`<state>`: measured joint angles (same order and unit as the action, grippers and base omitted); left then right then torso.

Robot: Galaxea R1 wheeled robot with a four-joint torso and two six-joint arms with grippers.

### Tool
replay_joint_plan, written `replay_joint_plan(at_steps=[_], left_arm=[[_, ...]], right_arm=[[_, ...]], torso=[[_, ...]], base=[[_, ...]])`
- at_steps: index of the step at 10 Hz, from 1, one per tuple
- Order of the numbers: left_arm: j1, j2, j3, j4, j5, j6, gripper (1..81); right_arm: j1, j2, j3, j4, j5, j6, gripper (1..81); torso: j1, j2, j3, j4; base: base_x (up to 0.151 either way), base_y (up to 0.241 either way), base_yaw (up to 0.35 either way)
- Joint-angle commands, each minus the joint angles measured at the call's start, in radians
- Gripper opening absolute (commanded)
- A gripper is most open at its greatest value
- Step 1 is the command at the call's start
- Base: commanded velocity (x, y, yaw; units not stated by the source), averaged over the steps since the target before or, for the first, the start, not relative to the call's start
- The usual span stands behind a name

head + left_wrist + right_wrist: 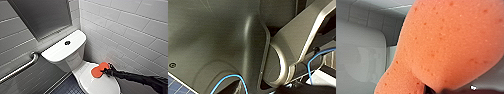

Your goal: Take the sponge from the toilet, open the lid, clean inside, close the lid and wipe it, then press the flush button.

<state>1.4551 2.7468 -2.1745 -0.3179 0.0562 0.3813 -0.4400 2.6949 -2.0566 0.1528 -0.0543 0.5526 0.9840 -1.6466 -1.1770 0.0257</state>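
Sponge (pixel 100 69) in right pincer (pixel 108 71) over lid (pixel 98 85)

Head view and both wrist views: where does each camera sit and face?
Head view: high on the robot, facing forward and down at the toilet, closed lid and flush button; right arm reaches in, claw gripping the sponge.
Left wrist view: on the left wrist, facing the robot's own grey body and blue cables.
Right wrist view: on the right wrist, facing the sponge close up.
Shared: head and right wrist views both show the sponge and toilet.
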Motion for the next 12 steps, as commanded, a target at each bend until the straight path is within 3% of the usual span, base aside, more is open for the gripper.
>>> replay_joint_plan(at_steps=[1, 8, 12], left_arm=[[0.023, -0.013, 0.016, 0.003, 0.100, 0.004, 81.1], [0.023, -0.012, 0.021, 0.006, 0.099, 0.005, 81.1], [0.023, -0.012, 0.024, 0.006, 0.099, 0.011, 81.1]], right_arm=[[0.063, -0.180, 0.214, 0.011, 0.010, 0.041, 1.0], [-0.200, -0.450, 0.435, 0.010, 0.163, 0.044, 1.0], [-0.389, -0.631, 0.583, 0.007, 0.333, 0.038, 1.0]], torso=[[0.000, 0.000, 0.000, 0.000], [0.000, 0.000, 0.000, 0.000], [0.000, 0.000, 0.000, 0.000]], base=[[0.000, 0.000, 0.000], [0.000, 0.000, 0.000], [0.000, 0.000, 0.000]])
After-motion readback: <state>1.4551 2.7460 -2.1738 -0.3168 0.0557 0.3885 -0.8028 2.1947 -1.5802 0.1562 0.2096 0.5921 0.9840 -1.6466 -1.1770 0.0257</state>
